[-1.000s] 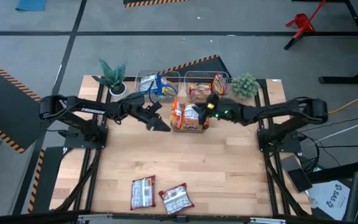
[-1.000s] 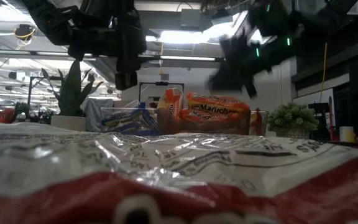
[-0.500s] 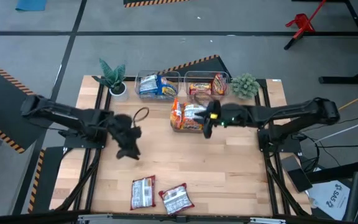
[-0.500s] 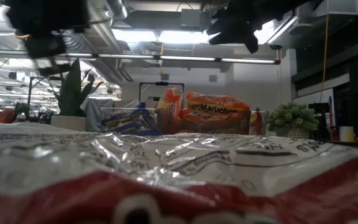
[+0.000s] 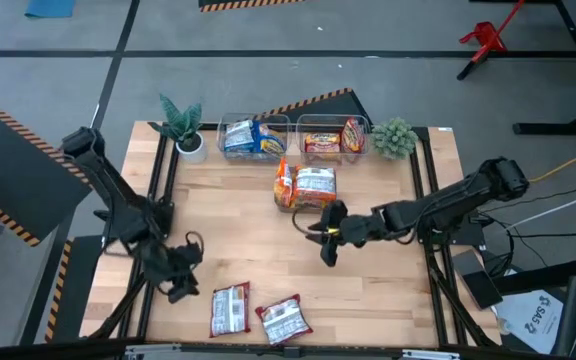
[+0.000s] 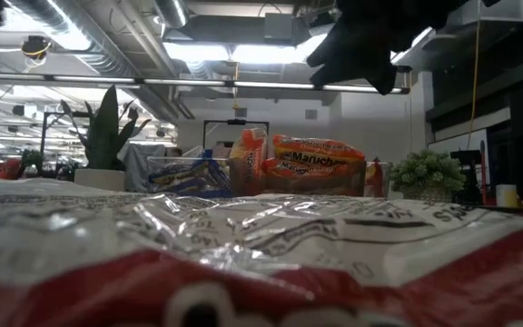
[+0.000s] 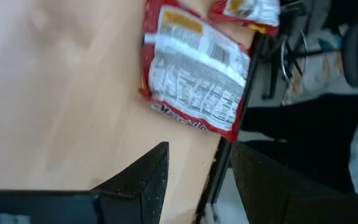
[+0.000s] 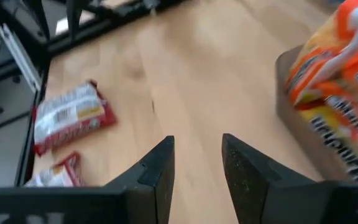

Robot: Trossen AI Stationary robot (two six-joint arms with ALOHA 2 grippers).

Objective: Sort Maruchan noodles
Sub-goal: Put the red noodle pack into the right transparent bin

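Two red-white noodle packets [image 5: 231, 308] [image 5: 284, 320] lie flat on the table near its front edge; they also show in the left wrist view [image 7: 194, 74] and in the right wrist view [image 8: 73, 118]. Orange packets [image 5: 306, 187] are piled on a dark tray [image 8: 297, 118] at the middle. Blue-white packets [image 5: 251, 137] fill the left clear bin, and orange and red ones [image 5: 330, 140] fill the right bin. My left gripper [image 5: 178, 285] is open and empty, left of the near packets [image 7: 197, 180]. My right gripper [image 5: 328, 242] is open and empty, just in front of the tray [image 8: 197, 168].
Two potted plants [image 5: 182, 125] [image 5: 394, 136] stand at the far corners beside the bins. Bare wood lies between the tray and the near packets. One near packet [image 6: 243, 263] fills the low view's foreground.
My left gripper has swung away from the bins toward the table's near left corner, ending left of the two red-white packets. My right gripper has drawn back from above the orange pile toward the near edge. No packet has moved.
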